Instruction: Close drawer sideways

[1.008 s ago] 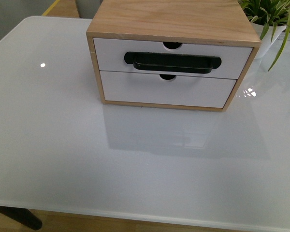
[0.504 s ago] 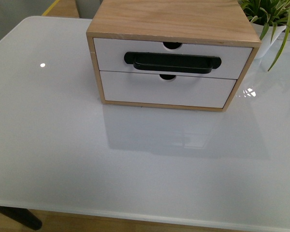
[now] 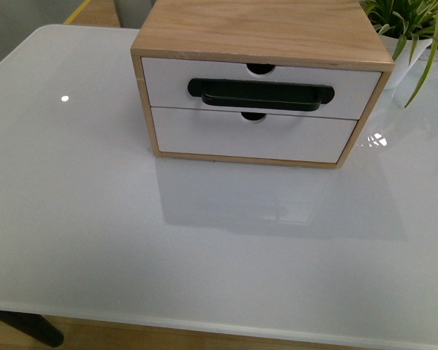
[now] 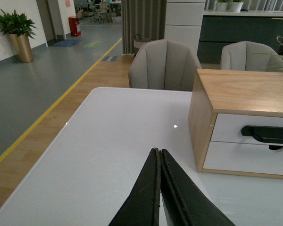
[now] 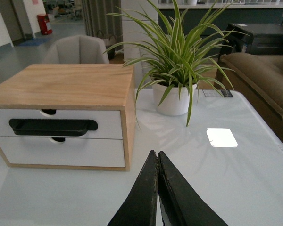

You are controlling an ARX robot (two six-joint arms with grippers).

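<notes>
Nothing has shifted since before: the drawer (image 3: 259, 87) sits flush at 12 o'clock; left gripper (image 4: 159, 157) and right gripper (image 5: 156, 158) stay closed, empty.

White glossy table (image 3: 131, 240) with rounded corners; ceiling light glare on its surface. Dark table leg (image 3: 29, 328) visible at the near left, over wood floor (image 3: 95, 337). Two grey upholstered chairs (image 4: 165, 63) stand at the far side of the table. Beyond them, a curtain (image 4: 142, 23) and white cabinet (image 4: 185, 21). Floor on the left: wood strip, yellow line (image 4: 52, 106), then grey flooring (image 4: 33, 80). Potted plant in gold planter (image 4: 20, 35) against the far left wall. Brown sofa (image 5: 259, 80) on the right. Spider plant in white pot (image 5: 174, 61) on the table, far right.
</notes>
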